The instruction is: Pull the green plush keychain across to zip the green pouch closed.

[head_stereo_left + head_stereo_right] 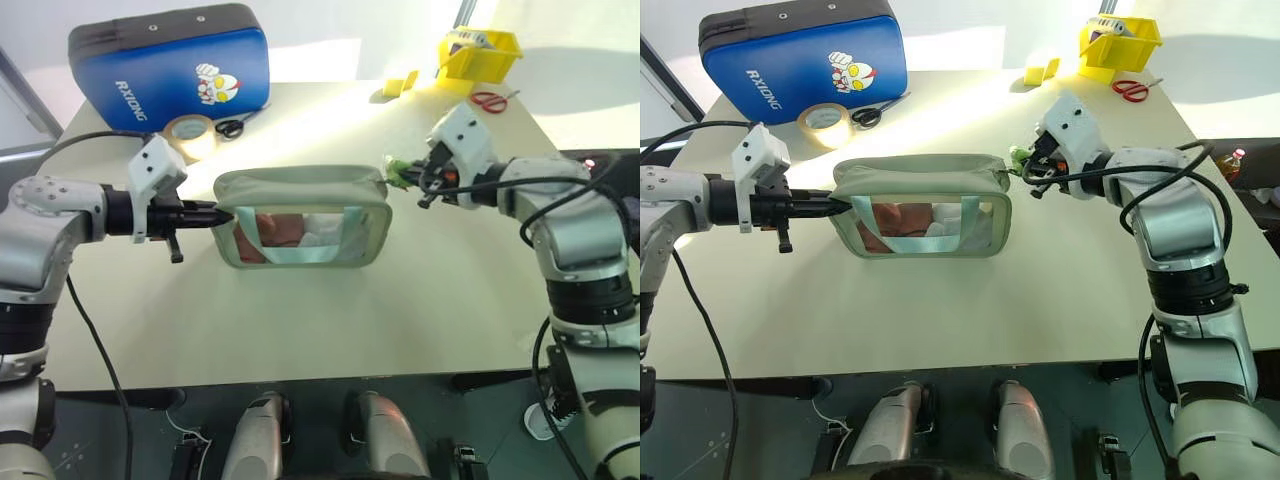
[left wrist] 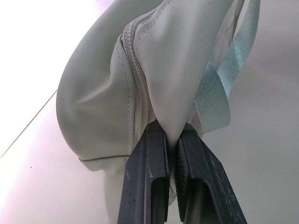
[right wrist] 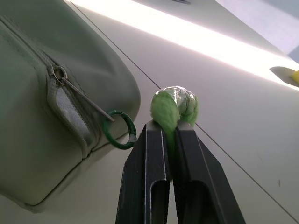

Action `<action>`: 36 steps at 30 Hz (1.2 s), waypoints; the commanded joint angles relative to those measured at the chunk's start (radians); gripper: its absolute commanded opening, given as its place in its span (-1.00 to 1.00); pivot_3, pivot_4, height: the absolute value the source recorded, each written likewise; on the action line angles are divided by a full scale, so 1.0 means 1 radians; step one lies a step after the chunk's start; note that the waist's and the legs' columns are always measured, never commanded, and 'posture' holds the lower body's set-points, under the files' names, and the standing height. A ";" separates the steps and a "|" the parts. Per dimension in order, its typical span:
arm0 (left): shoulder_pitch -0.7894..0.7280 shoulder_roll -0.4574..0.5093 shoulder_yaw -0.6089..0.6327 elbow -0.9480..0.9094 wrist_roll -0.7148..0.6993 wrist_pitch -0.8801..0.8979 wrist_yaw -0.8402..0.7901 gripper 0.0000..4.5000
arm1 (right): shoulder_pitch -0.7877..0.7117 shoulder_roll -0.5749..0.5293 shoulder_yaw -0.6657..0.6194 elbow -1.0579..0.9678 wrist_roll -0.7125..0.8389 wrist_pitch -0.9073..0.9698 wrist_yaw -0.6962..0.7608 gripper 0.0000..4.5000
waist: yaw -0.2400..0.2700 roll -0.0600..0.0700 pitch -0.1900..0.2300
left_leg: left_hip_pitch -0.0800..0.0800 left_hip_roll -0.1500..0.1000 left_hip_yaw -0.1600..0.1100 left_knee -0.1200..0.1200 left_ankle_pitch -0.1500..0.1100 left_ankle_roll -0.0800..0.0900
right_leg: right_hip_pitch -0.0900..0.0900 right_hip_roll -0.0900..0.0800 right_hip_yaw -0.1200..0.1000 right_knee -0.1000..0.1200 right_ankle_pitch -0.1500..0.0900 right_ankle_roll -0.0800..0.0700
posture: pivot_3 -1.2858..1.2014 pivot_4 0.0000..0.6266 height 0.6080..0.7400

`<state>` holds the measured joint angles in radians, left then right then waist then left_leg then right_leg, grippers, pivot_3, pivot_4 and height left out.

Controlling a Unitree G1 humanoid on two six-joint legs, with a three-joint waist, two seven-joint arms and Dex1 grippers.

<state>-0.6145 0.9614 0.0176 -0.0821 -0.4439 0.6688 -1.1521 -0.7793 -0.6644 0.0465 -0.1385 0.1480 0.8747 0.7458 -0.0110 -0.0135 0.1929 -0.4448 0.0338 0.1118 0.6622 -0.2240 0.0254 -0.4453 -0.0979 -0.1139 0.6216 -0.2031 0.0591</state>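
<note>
The green pouch (image 1: 300, 215) stands mid-table, pale sage with a clear window and a teal strap (image 1: 300, 255). My left gripper (image 1: 222, 214) is shut on the fabric at its left end (image 2: 163, 112). At the pouch's right end, the green plush keychain (image 3: 174, 106) is pinched between the fingers of my right gripper (image 1: 408, 176), which is shut on it. A green ring (image 3: 122, 130) links the keychain to the zipper pull (image 3: 60, 74), which sits at the pouch's right end. The zipper line (image 2: 138, 88) runs along the top.
A blue padded case (image 1: 170, 65) lies at the back left, with a tan tape roll (image 1: 190, 132) and black scissors (image 1: 232, 127) in front of it. A yellow bin (image 1: 480, 50), a yellow block (image 1: 402, 82) and red scissors (image 1: 490, 100) sit at the back right.
</note>
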 commanded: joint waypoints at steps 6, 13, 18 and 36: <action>-0.004 0.027 0.024 -0.026 -0.002 0.004 -0.003 -1.00 | 0.179 0.080 -0.009 -0.020 0.000 0.013 -0.130 -0.98 | 0.000 0.000 0.000 | -0.001 0.000 0.000 0.000 0.000 0.001 | 0.001 0.000 0.000 -0.002 0.000 0.000 | 0.03 -0.52 1.00; -0.001 0.028 0.028 -0.039 -0.007 0.013 0.005 -1.00 | 0.228 0.212 0.030 0.031 -0.002 -0.023 -0.218 -0.98 | -0.003 0.000 0.000 | 0.000 0.000 0.000 -0.001 0.000 0.000 | 0.001 0.001 0.000 -0.002 0.000 0.000 | 0.03 -0.52 1.00; -0.002 0.032 0.026 -0.041 0.000 0.011 0.007 -1.00 | 0.219 0.245 0.013 0.018 0.043 -0.005 -0.204 -0.84 | -0.003 0.000 0.000 | 0.000 0.000 0.000 -0.001 0.000 0.000 | 0.001 0.001 0.000 -0.003 0.000 0.000 | 0.03 -0.52 1.00; -0.087 0.061 0.090 0.076 -0.020 -0.001 -0.007 0.99 | -0.087 -0.344 -0.089 0.035 0.354 -0.039 0.522 1.00 | -0.002 0.002 0.001 | 0.000 0.000 0.000 -0.005 0.000 0.001 | 0.000 0.001 0.000 -0.007 0.000 0.000 | 0.03 -0.52 1.00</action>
<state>-0.6625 0.9941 0.0462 -0.0134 -0.4554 0.6680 -1.1735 -0.8266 -0.9850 -0.0088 -0.0473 0.4404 0.8168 1.2187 -0.0127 -0.0116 0.1942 -0.4452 0.0341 0.1117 0.6577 -0.2243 0.0261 -0.4454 -0.0972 -0.1140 0.6151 -0.2032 0.0591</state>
